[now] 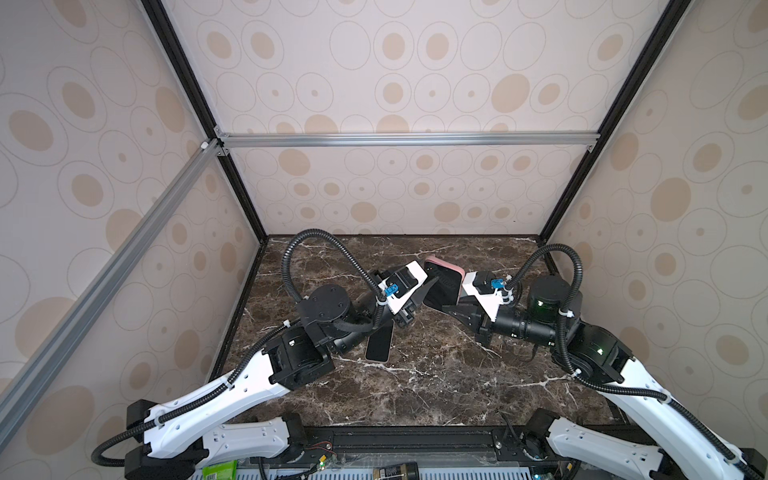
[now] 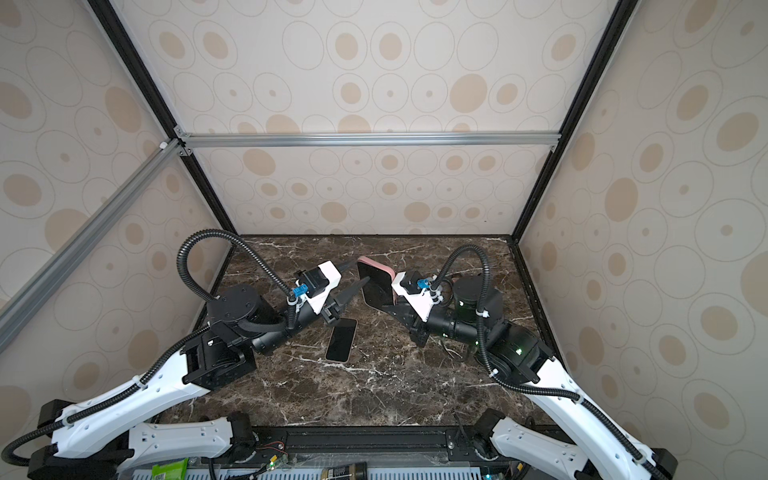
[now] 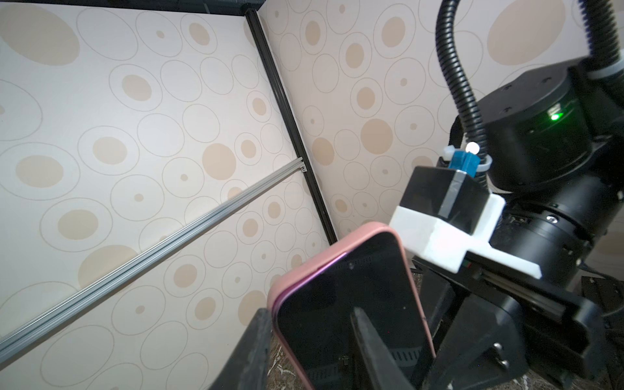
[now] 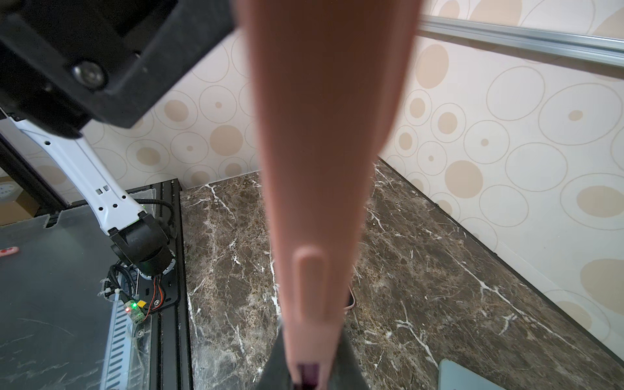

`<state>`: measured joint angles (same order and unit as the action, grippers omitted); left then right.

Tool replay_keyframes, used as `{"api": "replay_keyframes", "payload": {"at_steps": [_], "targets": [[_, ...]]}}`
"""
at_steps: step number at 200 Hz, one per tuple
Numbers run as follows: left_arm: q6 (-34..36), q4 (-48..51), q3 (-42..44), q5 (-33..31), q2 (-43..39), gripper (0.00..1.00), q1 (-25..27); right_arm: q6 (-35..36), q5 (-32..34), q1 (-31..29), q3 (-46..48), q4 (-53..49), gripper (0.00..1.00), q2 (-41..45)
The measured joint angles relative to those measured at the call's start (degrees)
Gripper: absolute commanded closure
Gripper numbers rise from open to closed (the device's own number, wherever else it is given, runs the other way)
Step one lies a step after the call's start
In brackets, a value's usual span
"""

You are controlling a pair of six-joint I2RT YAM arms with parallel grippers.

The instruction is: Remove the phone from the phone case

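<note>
Right wrist view gives you the marble desk (image 4: 422,270) and the pink case (image 4: 320,152) seen edge-on. Its end is pinched in the right gripper (image 4: 312,351), so that hand is closed on the case. In both top views the case is held off the desk, on end and tilted. It is above the middle, toward the back edge, with its dark screen turned to the left arm (image 1: 232,386). The phone (image 3: 320,304) sits inside it, and a purple rim shows along one corner of the case. A spare phone (image 2: 341,340) lies flat, dark face up, left of the desk's centre and apart from the case. Your left gripper (image 3: 309,314) straddles the case, one finger behind it and one across the screen. Its jaws are partway apart, and you cannot tell whether they press.
</note>
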<state>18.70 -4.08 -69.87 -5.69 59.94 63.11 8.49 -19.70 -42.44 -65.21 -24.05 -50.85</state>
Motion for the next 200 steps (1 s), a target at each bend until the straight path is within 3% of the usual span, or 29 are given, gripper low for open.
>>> {"api": "replay_keyframes", "payload": {"at_steps": [200], "targets": [[-0.26,4.52,-3.34,2.12,1.09,0.69,-0.44,0.07,-3.06,0.07,-3.34,-4.07,1.00,-1.64]]}}
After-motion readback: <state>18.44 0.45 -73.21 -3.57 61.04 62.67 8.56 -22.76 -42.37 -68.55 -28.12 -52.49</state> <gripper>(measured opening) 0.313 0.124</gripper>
